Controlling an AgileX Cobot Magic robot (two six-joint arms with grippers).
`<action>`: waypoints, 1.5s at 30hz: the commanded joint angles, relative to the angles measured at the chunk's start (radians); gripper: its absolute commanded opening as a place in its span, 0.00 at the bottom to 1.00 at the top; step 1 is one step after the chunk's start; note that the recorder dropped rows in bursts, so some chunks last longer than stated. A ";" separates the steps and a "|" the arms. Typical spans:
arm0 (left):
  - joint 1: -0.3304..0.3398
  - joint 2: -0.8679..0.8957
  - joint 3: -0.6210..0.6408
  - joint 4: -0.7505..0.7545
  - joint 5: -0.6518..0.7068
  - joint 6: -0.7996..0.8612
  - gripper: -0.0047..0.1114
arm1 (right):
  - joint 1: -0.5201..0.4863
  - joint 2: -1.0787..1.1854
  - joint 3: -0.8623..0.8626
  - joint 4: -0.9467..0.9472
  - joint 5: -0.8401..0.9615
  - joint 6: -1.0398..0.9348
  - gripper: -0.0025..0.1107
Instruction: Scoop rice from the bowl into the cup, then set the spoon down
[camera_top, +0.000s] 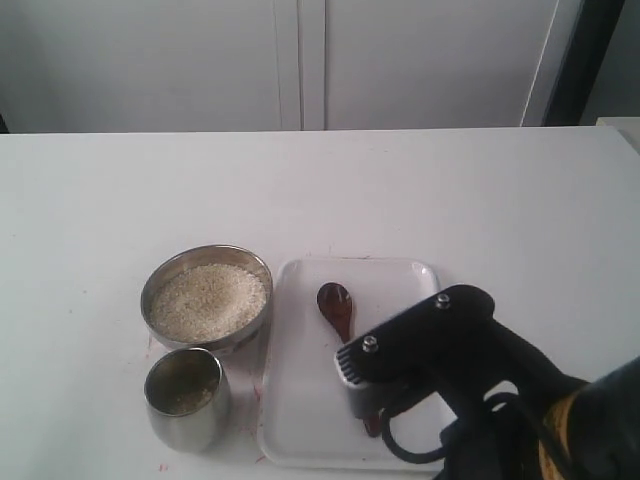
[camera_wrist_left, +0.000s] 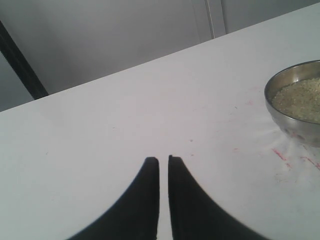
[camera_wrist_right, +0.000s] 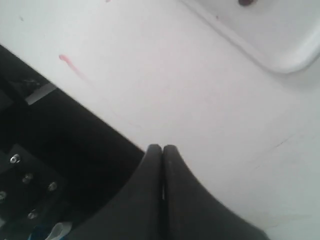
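On the tray (camera_top: 300, 400): spoon (camera_top: 336, 305), handle hidden under right arm (camera_top: 450, 350).
Beside tray: bowl (camera_top: 146, 298) of rice (camera_top: 207, 300); cup (camera_top: 187, 425) near, contents unclear.
Right gripper (camera_wrist_right: 162, 150): fingers together, empty.
Left gripper (camera_wrist_left: 163, 160): nearly together, empty.

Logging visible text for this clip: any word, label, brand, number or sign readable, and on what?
None: no readable text in any view.
The bowl, cup, spoon and tray carry no lettering; the red marks on the table are streaks, not characters.
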 joint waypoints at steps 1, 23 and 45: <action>-0.007 0.001 -0.006 -0.009 -0.006 -0.001 0.16 | 0.006 -0.006 0.007 -0.150 -0.077 -0.009 0.02; -0.007 0.001 -0.006 -0.009 -0.006 -0.001 0.16 | -0.594 -0.576 0.469 -0.395 -0.942 0.034 0.02; -0.007 0.001 -0.006 -0.009 -0.006 -0.001 0.16 | -1.092 -1.044 0.805 -0.405 -1.071 -0.165 0.02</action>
